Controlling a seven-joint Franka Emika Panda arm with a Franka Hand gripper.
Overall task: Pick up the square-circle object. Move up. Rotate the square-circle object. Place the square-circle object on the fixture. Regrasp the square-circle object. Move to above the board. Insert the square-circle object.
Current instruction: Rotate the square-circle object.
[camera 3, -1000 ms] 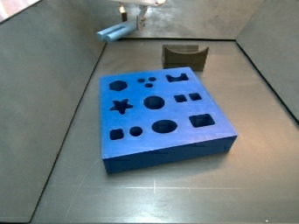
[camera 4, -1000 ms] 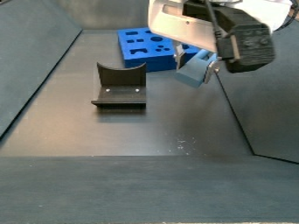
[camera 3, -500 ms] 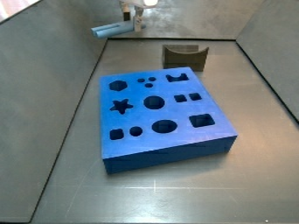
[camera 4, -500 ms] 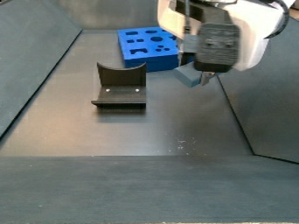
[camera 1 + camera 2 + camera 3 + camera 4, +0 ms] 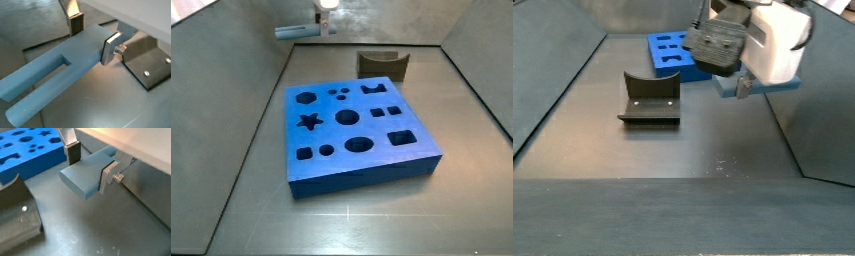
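Hand [image 5: 89, 164] clamps the square-circle object [image 5: 87, 175], now turned further, raised beside the fixture [image 5: 648, 98].

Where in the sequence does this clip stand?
Pickup looks done: the gripper holds the square-circle object in the air, clear of the floor. Rotation may be under way. The fixture stands empty and the board has no peg in it, so placing, regrasping and inserting remain.

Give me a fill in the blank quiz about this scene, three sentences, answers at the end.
1. The end effector is shut on the ____.
2. The square-circle object is held ____ the floor, touching nothing else.
3. The star-shaped cutout is in the ____, whose colour is bright blue.

Missing words: square-circle object; above; board
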